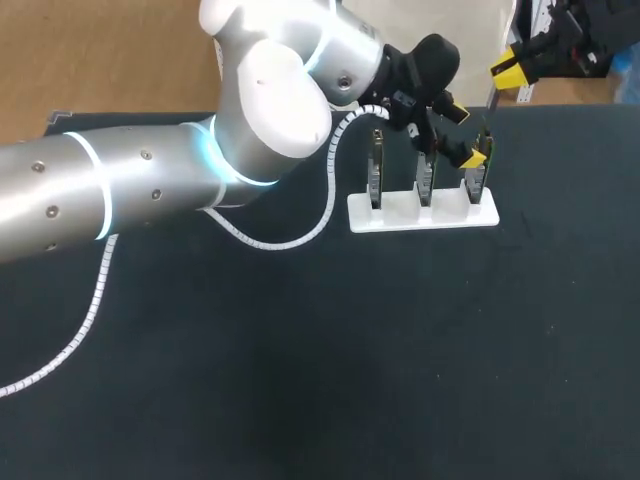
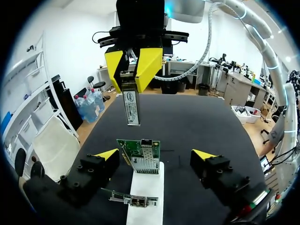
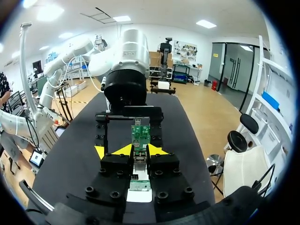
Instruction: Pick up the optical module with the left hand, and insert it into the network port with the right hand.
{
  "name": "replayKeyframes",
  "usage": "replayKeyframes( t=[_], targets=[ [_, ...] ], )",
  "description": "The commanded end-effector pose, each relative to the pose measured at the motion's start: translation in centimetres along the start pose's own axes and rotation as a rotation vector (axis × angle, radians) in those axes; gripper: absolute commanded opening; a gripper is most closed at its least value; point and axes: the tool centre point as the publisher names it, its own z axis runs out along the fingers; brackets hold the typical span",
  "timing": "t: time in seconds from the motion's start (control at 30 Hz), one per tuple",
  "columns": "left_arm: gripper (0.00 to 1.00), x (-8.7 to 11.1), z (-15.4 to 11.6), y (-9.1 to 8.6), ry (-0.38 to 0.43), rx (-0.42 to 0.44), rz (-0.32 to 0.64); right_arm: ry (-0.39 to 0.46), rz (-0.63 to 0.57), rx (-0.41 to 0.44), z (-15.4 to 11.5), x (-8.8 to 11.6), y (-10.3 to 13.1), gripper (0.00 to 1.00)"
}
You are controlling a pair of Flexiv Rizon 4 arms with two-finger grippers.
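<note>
- Three network cards (image 1: pixel 425 178) stand upright in a white holder (image 2: pixel 146 187) on the dark table (image 2: pixel 197 122).
- From where I stand, the left gripper (image 2: pixel 154 157) straddles the end card (image 2: pixel 139 157). Its fingers are spread wide, one well clear of the board and the other close beside its edge, grasping nothing.
- The right gripper (image 3: pixel 136 152) is clenched on the optical module (image 2: pixel 131 101). It pinches one end only, so the rest of the metal body hangs free, apart from the end card and pointing towards it.
- The port (image 2: pixel 145 161), a small metal cage on that card, has nothing in it, so I judge the insertion not yet begun.
- Misalignment looks the main risk. If the module arrives tilted or off to one side, its tip would catch the cage rim or the board edge instead of sliding in.
- With the left fingers not touching it, the card is steadied only by its slot. A hard or crooked push could rock it, or lift or shift the holder.
- A pinch at one end gives little hold against twisting, so contact at the tip could pivot the module or slide it within the fingers.
- The two grippers sit close together, so a careless approach might knock yellow tip against yellow tip.
</note>
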Motion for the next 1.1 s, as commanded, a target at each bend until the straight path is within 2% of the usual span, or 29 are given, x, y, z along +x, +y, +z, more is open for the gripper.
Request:
replayKeyframes(
  t=[0.03, 0.33, 1.1],
  targets=[
    [1.00, -0.2, 0.0, 0.2, 0.021, 0.002, -0.004, 0.003, -0.001, 0.008, 0.0, 0.0, 0.4, 0.00],
    [1.00, -0.2, 0.0, 0.2, 0.021, 0.002, -0.004, 0.041, 0.016, 0.006, 0.7, 0.7, 0.6, 0.00],
    [1.00, -0.2, 0.0, 0.2, 0.021, 0.002, -0.004, 0.066, 0.047, -0.005, 1.7, 1.9, 0.8, 0.00]
  ],
)
